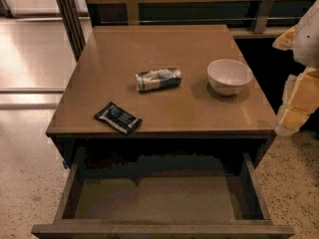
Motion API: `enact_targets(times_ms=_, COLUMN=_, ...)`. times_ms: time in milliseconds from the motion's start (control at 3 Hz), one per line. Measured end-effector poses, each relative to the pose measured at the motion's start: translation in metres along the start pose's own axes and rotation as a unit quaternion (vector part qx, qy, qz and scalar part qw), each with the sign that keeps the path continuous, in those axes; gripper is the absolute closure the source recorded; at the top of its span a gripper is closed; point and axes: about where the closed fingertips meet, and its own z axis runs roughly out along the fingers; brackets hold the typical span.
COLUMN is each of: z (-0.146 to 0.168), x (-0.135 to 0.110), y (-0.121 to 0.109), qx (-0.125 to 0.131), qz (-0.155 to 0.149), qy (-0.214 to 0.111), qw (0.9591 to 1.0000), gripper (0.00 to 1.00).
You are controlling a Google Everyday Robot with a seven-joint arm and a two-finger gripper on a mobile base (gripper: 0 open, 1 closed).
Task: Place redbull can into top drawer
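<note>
The redbull can (158, 78), silver and dark blue, lies on its side near the middle of the brown table top (124, 49). The top drawer (159, 200) is pulled open below the table's front edge, and its flat bottom is bare. My gripper (293, 106), white and yellow, hangs at the right edge of the view, beyond the table's right side. It is well to the right of the can and touches nothing.
A white bowl (229, 75) stands upright on the table right of the can. A flat black-and-blue snack packet (118, 117) lies near the front left edge. A dark shelf or frame runs behind the table. Speckled floor lies on both sides.
</note>
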Motion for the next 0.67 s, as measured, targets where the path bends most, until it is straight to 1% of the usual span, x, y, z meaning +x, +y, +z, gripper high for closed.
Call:
enact_targets(times_ms=333, z=0.000, x=0.000, y=0.000, qx=0.000, qz=0.000, qy=0.000, qw=1.0000, gripper=0.00)
enact_targets(times_ms=667, z=0.000, x=-0.004, y=-0.018, qx=-0.010, qz=-0.041, qy=-0.009, qw=0.9991, gripper=0.00)
